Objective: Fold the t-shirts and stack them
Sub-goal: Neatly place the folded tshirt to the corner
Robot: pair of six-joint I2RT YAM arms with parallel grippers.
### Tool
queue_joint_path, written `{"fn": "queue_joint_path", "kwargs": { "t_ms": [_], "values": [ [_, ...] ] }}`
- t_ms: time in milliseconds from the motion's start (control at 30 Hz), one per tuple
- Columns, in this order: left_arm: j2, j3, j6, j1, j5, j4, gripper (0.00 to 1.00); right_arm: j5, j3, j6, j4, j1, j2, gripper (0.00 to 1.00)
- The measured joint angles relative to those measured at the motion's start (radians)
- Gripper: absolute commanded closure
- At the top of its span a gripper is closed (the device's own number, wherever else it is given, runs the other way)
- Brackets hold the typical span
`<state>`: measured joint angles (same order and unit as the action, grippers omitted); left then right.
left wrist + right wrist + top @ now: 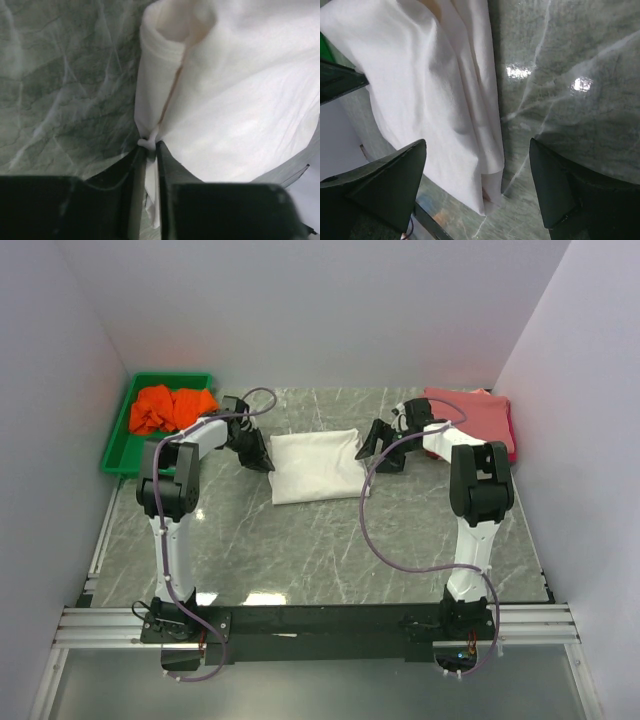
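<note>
White t-shirt (pixel 314 467) edge pinched in left hand (pixel 151 150).

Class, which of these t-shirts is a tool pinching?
The white t-shirt mid-table: the left tool pinches its edge. The orange one lies in the green tray, the pink ones at the far right.

One folded white t-shirt (pixel 315 466); one crumpled orange t-shirt (pixel 170 408); one salmon-pink t-shirt (pixel 468 412); one red t-shirt (pixel 513 435), edge only; one green tray (pixel 113 447); two robot arms: left arm (pixel 172 490), right arm (pixel 480 490).
</note>
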<state>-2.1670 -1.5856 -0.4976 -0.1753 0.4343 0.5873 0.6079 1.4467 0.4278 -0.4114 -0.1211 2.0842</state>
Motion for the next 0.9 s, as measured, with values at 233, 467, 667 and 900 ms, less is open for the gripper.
{"fn": "queue_joint_path", "kwargs": {
  "t_ms": [233,467,667,900],
  "values": [
    [-0.006,0.015,0.008,0.001,0.027,-0.023,0.99,0.111,-0.001,0.011,0.074,0.008,0.038,0.11],
    [-0.006,0.032,0.008,0.008,0.055,-0.049,1.0,0.181,-0.001,0.029,0.13,-0.005,0.066,0.11],
    [-0.006,0.035,0.015,0.009,0.066,-0.055,1.0,0.192,0.023,0.051,0.162,-0.067,0.092,0.13],
    [-0.006,0.039,0.017,0.01,0.078,-0.061,1.0,0.152,0.069,0.072,0.172,-0.15,0.124,0.41]
  ]
}}
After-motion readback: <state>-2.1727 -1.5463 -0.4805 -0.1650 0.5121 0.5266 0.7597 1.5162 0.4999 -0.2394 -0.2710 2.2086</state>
